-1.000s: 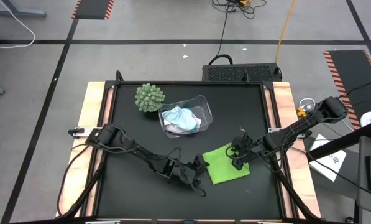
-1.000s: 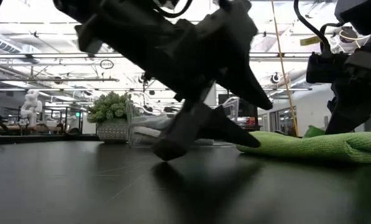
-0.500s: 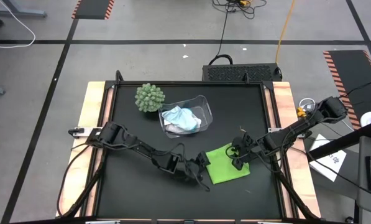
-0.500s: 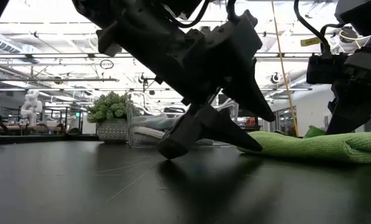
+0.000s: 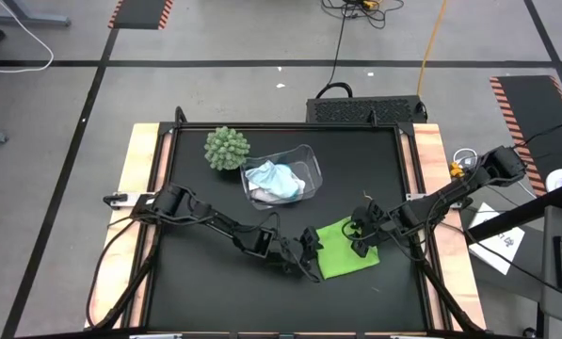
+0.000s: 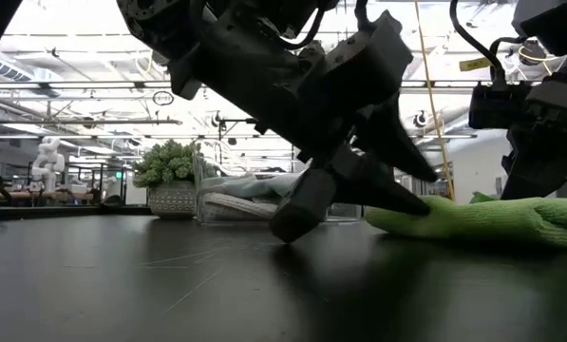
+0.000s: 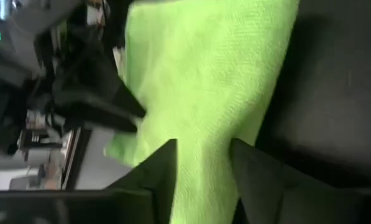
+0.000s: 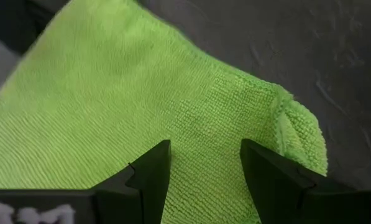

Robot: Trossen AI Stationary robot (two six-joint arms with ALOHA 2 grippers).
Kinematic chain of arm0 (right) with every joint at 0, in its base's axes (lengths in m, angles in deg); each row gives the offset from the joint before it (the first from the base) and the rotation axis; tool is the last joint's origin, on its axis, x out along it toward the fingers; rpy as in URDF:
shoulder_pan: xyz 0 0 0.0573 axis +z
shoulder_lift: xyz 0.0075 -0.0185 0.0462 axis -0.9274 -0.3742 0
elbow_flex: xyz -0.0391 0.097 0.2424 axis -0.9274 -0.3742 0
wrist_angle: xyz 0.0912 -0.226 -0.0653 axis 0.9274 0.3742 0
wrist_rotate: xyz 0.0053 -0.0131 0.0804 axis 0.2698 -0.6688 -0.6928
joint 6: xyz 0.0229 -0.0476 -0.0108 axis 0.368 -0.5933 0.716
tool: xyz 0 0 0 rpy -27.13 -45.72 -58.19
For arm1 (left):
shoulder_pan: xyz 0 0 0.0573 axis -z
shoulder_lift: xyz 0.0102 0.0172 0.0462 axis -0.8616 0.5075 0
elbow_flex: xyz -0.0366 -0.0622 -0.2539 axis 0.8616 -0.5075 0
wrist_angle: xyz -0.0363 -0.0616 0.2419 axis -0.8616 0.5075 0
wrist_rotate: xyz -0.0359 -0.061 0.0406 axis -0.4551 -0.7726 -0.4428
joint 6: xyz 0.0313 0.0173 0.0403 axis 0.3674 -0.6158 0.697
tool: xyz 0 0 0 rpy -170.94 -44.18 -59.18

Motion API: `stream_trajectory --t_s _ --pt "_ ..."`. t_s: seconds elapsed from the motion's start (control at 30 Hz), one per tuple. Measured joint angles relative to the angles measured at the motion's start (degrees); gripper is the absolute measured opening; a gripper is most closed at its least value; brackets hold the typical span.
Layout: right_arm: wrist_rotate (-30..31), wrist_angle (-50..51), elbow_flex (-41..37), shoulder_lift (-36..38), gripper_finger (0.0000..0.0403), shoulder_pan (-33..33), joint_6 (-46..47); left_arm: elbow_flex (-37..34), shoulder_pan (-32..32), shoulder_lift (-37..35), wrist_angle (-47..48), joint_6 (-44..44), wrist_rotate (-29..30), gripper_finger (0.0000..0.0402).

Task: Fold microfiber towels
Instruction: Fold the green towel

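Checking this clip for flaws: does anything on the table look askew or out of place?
Only the lime green towel lies skewed to the table edges, one corner curled up. The white and blue towels sit crumpled in the clear bin. Nothing spilled or damaged.

- Lime green towel (image 5: 346, 247): flat on black tabletop, front-right of centre, roughly square, set at a slant; one edge doubled over w/ a rolled corner (image 8: 297, 124); fuzzy weave.
- Light blue towel (image 5: 279, 181): crumpled in the clear bin, back-centre of table.
- White towel (image 5: 262, 173): bunched beside the blue one, same bin, touching it; can't tell folds.
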Motion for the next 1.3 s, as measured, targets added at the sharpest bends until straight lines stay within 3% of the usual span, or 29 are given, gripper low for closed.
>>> stream_trajectory --t_s 0.13,0.27,0.4,0.57,0.73,0.87,1.1,1.3 --pt "0.4 -0.4 -1.9 0.0 0.0185 0.0 2.2 0.2 0.8 -0.2 5.3 -1.7 4.8 0.0106" --pt "1.2 -2.5 -4.9 0.2 0.0185 -0.4 5.5 0.2 2.4 -0.3 7.2 -3.1 5.1 0.0093" --pt "1.3 -11.8 -8.6 0.2 0.0185 -0.4 5.3 2.9 4.7 -0.1 12.5 -5.3 4.3 0.0117" --pt "0.0 -18.9 -9.9 0.1 0.0183 -0.4 2.3 7.2 5.9 0.2 20.2 -10.3 3.0 0.018" --pt "-0.2 -19.2 -9.9 0.1 0.0163 -0.4 1.9 7.5 7.2 0.2 16.4 -11.4 4.3 0.0241" --pt "1.0 -19.2 -9.9 0.1 0.0145 -0.3 4.5 7.6 7.1 1.4 14.6 -13.2 4.8 0.0261" --pt "1.1 -22.7 -10.1 -0.1 0.0134 -0.2 4.6 7.9 7.1 5.7 8.8 -12.0 5.8 0.0251" --pt "1.2 -23.2 -10.1 -0.1 0.0134 -0.2 4.5 7.8 7.1 6.0 3.7 -12.3 8.5 0.021"
